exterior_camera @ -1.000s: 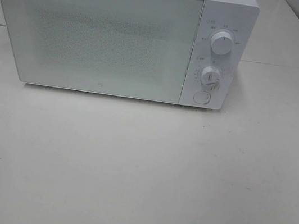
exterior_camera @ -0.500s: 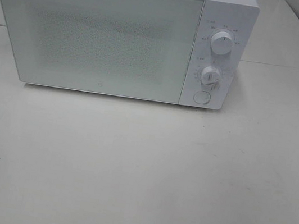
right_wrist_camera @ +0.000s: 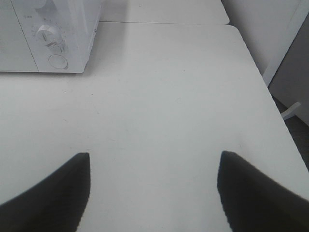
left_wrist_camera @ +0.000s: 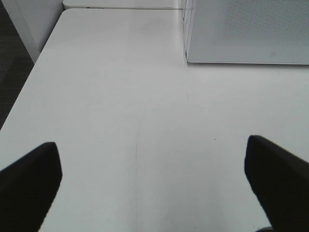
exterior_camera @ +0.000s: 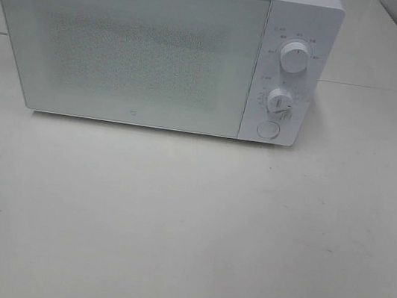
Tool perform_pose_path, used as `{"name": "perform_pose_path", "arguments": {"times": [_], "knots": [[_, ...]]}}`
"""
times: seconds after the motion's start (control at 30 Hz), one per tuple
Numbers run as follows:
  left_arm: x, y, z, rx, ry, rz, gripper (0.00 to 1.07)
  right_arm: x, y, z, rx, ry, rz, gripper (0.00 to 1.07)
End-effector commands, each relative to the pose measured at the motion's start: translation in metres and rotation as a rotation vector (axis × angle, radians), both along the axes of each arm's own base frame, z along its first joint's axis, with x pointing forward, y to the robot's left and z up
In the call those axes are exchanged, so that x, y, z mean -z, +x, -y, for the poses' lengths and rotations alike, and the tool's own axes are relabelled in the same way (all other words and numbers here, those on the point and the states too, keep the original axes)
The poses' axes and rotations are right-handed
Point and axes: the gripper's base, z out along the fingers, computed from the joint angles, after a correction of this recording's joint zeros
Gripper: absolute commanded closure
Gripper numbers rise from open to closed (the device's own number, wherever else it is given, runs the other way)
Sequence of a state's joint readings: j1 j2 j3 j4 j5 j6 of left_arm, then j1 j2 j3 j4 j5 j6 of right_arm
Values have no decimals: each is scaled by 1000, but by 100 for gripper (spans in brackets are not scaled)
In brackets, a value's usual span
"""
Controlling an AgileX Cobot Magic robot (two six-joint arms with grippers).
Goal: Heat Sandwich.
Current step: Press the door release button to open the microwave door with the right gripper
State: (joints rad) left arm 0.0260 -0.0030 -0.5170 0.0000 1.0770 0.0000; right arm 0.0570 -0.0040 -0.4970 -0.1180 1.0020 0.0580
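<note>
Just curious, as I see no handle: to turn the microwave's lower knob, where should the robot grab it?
Pinch the lower knob across its round rim, coming straight at the front of the microwave. It is a short cylinder standing out from that upright face, so only its sides give opposing surfaces. The open right gripper probably suits: its camera sees the knob.

Open tabletop (exterior_camera: 185, 230) before shut microwave (exterior_camera: 139, 49)
</note>
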Motion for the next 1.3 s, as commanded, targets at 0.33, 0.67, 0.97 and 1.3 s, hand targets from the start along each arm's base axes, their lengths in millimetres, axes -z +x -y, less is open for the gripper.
{"name": "perform_pose_path", "arguments": {"times": [0.33, 0.67, 0.97, 1.3], "knots": [[0, -1, 0, -3, 0, 18, 9, 0, -4, 0, 2, -8, 31, 37], [0, -1, 0, -3, 0, 18, 9, -23, 6, -1, -11, -26, 85, 37], [0, -1, 0, -3, 0, 18, 9, -35, 42, -4, -29, -33, 104, 32], [0, -1, 0, -3, 0, 18, 9, -36, 94, -8, -45, -24, 60, 28]]}}
